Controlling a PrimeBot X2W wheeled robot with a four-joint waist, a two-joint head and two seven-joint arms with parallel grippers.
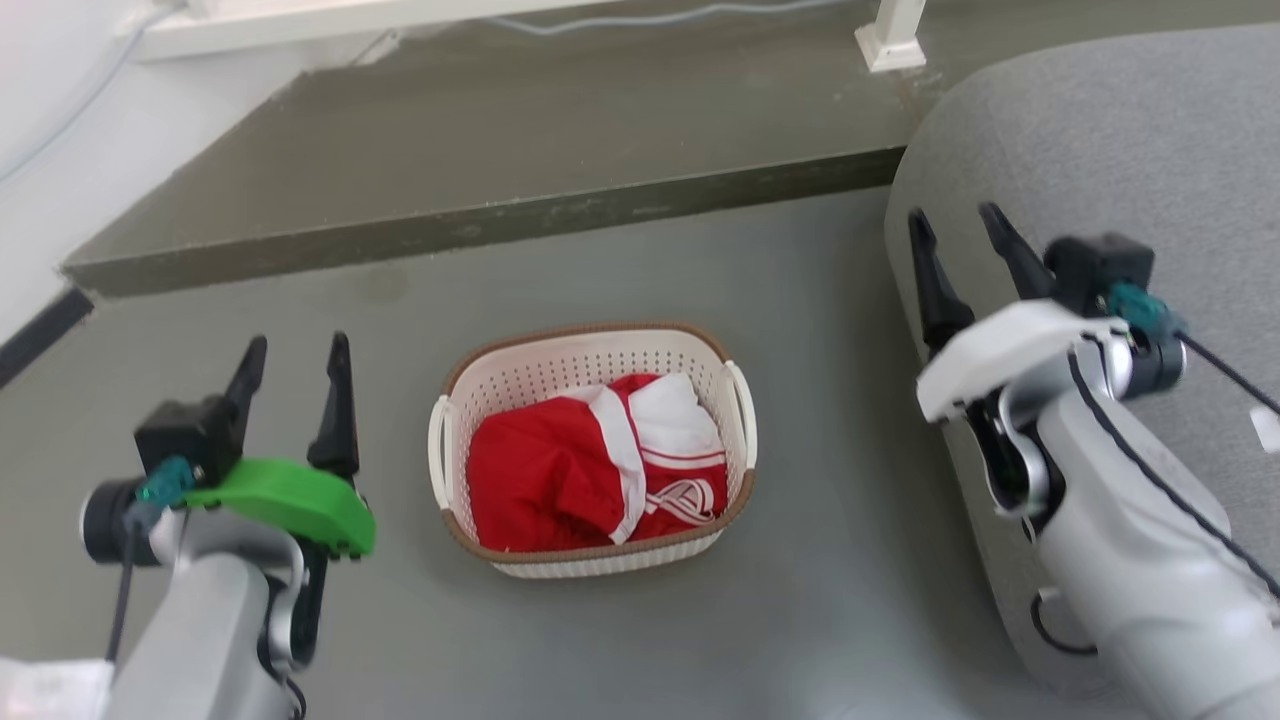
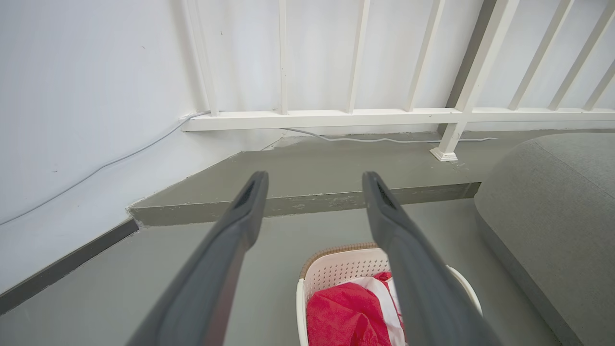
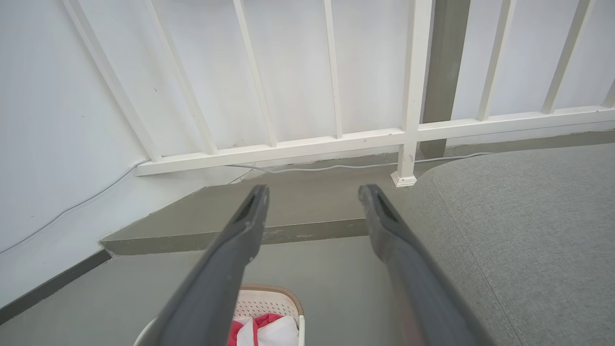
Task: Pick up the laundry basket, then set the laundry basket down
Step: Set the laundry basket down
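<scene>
The laundry basket (image 1: pixel 520 380) stands on the grey floor in the middle of the head view, cream-white and perforated with a brown rim, two white side handles and red-and-white clothing (image 1: pixel 590 465) inside. My left gripper (image 1: pixel 297 355) hangs open to the basket's left, apart from it, nothing between its fingers. My right gripper (image 1: pixel 953 226) is open to the right, higher up, over the grey cushion. In the left wrist view the basket (image 2: pixel 336 274) lies low between the open fingers (image 2: pixel 314 180). The right wrist view catches the basket's far end (image 3: pixel 262 300) at the bottom, below the open gripper (image 3: pixel 312 192).
A raised concrete step (image 1: pixel 480 215) runs across behind the basket. A large grey cushion (image 1: pixel 1100 150) fills the right side. A white railing (image 2: pixel 336 115) with a cable (image 2: pixel 375 140) along its base stands on the step, and a white wall (image 2: pixel 72 120) is at the left.
</scene>
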